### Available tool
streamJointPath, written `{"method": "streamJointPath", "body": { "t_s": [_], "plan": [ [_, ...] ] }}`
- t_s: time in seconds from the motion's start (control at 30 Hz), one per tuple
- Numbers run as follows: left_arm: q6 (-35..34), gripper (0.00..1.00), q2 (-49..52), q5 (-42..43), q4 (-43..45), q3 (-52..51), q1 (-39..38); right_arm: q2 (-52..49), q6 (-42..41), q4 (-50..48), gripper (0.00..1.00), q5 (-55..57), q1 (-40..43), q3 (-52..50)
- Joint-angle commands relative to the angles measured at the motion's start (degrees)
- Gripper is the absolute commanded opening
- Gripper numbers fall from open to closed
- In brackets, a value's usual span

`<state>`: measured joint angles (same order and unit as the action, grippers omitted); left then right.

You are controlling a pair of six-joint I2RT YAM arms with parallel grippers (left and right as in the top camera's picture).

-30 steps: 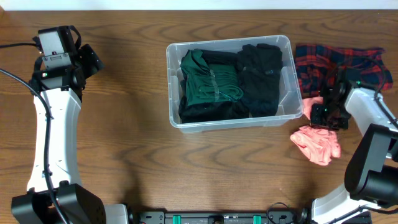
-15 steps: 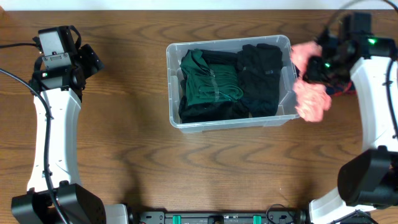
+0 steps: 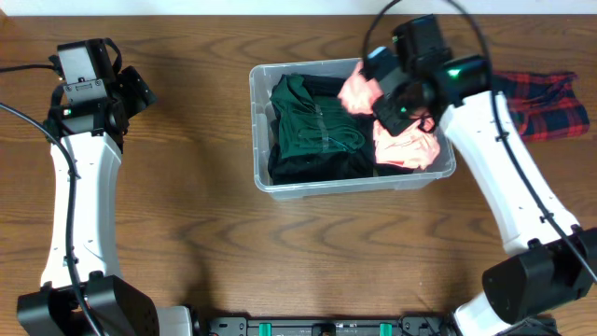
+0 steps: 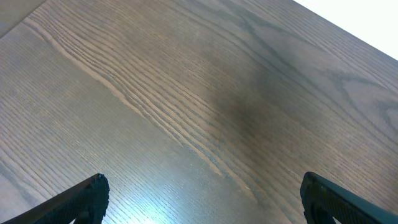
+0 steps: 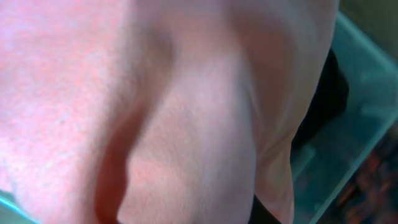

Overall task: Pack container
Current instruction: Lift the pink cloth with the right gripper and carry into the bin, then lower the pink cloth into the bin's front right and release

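pink garment point(image 3: 407, 146) over the container point(image 3: 347, 187)
right pincer point(image 3: 403, 105) was clamped on it; it needed lowering flat beside the green clothes point(image 3: 312, 126) before release. left pincer point(image 4: 205, 202) stood apart.

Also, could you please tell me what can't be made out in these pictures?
Right end effector fingers: right wrist view filled by the pink garment; overhead, its own wrist covers them.
Black garment: overhead, mostly under the pink one.
Plaid cloth: overhead, partly behind the right arm.

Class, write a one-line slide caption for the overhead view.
Right gripper holds a pink garment over the clear container, beside folded green clothes.
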<state>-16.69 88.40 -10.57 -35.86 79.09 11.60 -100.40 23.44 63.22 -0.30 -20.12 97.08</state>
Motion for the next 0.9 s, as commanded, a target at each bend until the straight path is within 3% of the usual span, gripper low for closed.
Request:
{"method": "streamJointPath", "body": {
  "t_s": [0.0, 0.27, 0.5, 0.87],
  "plan": [
    [0.09, 0.98, -0.31, -0.66, -0.15, 0.15, 0.22, 0.31, 13.81, -0.42, 0.08, 3.04, -1.68, -0.76],
    [0.07, 0.98, -0.31, -0.66, -0.15, 0.15, 0.22, 0.31, 23.89, 1.03, 0.06, 0.74, -1.92, -4.33],
    [0.07, 0.98, -0.31, -0.66, -0.15, 0.15, 0.22, 0.31, 30.80, -3.04, 0.08, 0.68, -1.86, -14.91],
    [0.09, 0.98, -0.31, -0.66, -0.15, 0.15, 0.24, 0.31, 31.06, -9.05, 0.06, 7.02, -1.55, -21.94]
  ]
}}
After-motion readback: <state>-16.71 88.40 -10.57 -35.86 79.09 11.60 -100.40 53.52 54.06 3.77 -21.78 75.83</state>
